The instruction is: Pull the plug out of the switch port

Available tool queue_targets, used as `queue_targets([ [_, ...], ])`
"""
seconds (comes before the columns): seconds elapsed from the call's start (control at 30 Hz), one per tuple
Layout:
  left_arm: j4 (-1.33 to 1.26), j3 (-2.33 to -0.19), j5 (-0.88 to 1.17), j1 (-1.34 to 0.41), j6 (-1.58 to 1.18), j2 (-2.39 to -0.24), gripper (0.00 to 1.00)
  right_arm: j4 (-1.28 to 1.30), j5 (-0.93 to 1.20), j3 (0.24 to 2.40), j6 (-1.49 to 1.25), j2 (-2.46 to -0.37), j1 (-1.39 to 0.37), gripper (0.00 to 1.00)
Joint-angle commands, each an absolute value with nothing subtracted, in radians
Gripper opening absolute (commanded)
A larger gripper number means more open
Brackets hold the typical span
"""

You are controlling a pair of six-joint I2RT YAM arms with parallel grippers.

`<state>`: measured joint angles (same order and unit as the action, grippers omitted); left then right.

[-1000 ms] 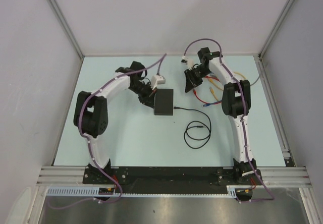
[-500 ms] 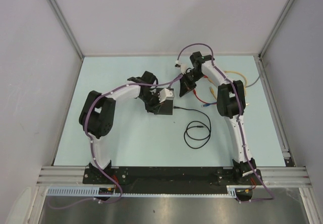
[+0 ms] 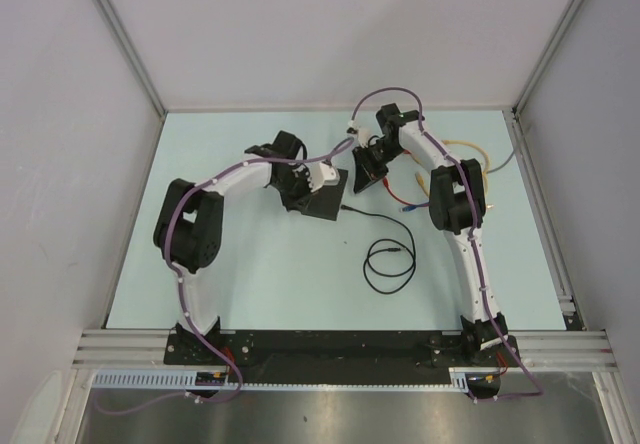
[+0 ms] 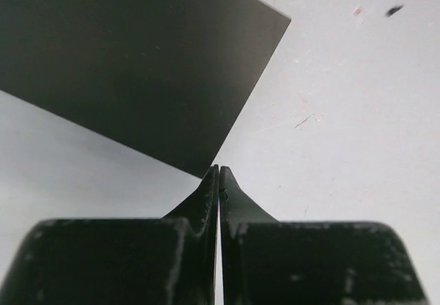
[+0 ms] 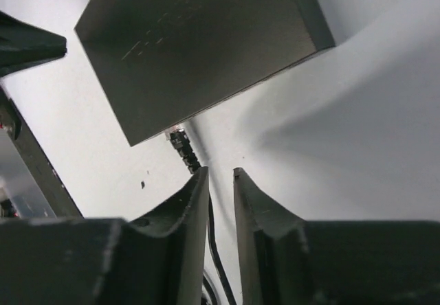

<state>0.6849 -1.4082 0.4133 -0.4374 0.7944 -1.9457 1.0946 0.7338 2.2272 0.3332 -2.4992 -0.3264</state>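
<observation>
One plug at switch edge; right end effector just beside it

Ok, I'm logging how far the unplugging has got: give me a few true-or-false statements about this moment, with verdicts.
1. The plug sits in the edge of the switch. True.
2. The left gripper has its fingers spread wide. False: they are shut together at the switch's corner.
3. The right gripper is clamped on the plug. False: its fingers stand slightly apart, tips beside the plug.
4. A black cable lies coiled on the table. True.
</observation>
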Motion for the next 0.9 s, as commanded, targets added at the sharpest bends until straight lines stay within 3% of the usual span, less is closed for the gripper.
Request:
queue_targets([
  [0.0, 0.827, -1.532, 0.577, -0.417, 0.772, -1.919, 0.00, 1.121, 0.863, 2.232, 0.348, -2.500, -0.325, 0.33],
  [0.07, 0.833, -1.545, 0.613, -0.416, 0.735, -1.927, 0.00, 1.124, 0.899, 2.233, 0.350, -2.505, -0.322, 0.43],
  [0.2, 0.824, -1.586, 0.626, -0.413, 0.582, -1.976, 0.00, 1.144, 0.972, 2.249, 0.351, -2.542, -0.321, 0.50],
  [0.5, 0.807, -1.695, 0.776, -0.322, 0.232, -2.141, 0.00, 1.169, 1.041, 2.258, 0.374, -2.606, -0.319, 0.47],
  [0.87, 0.802, -1.723, 0.746, -0.314, 0.212, -2.207, 0.00, 1.167, 1.052, 2.272, 0.382, -2.646, -0.334, 0.40],
])
